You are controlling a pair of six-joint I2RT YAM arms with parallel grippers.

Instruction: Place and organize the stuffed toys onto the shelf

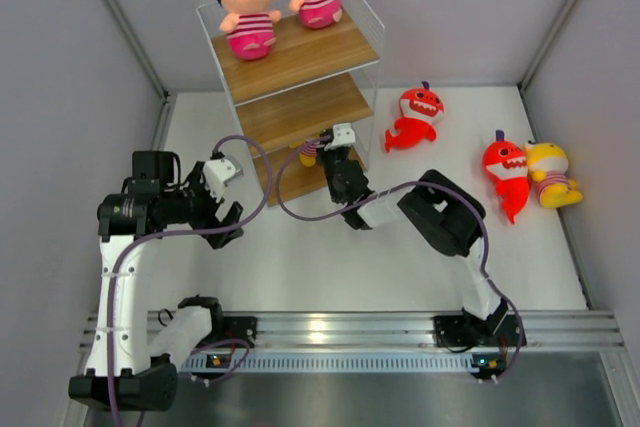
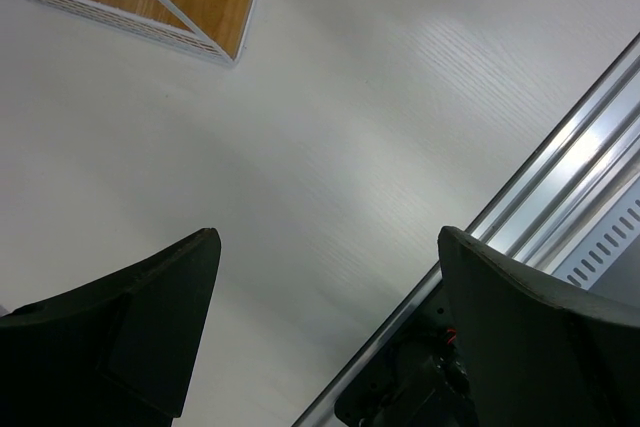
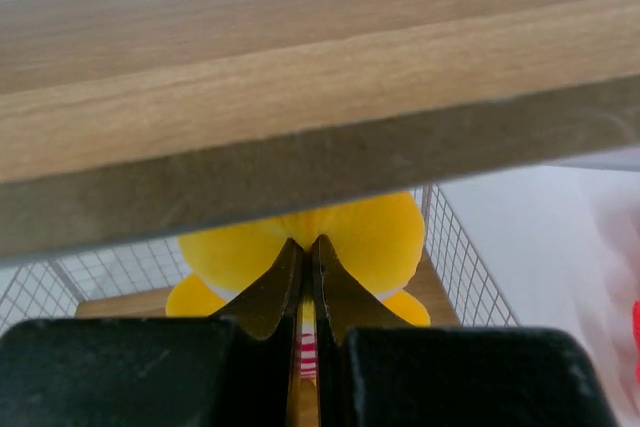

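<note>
Two boy dolls point(image 1: 245, 7) are sitting side by side on the top board of the shelf point(image 1: 330, 52), heads close together. Right gripper point(image 3: 308, 249) is reaching into the bottom tier under a wooden board point(image 3: 300, 117). Its fingers are pressing nearly together and pinching a fold of the yellow doll point(image 3: 350, 237), with a bit of red-striped fabric showing in the slit. That doll is sitting low by the wire mesh; cannot tell if it is resting on the bottom board. Left gripper point(image 2: 328, 237) is hanging over the table point(image 1: 330, 267) just left of the shelf, fingers spread wide and holding nothing. Two red sharks point(image 1: 415, 115) and a second yellow doll point(image 1: 548, 175) are lying on the table right of the shelf, one shark nearer the shelf and the other touching the doll. Plush is likely handling light, soft and squashy, not fragile. A pinch on loose fabric is risking a slip, so gripping body or head bulk is looking safer than a fin.
</note>
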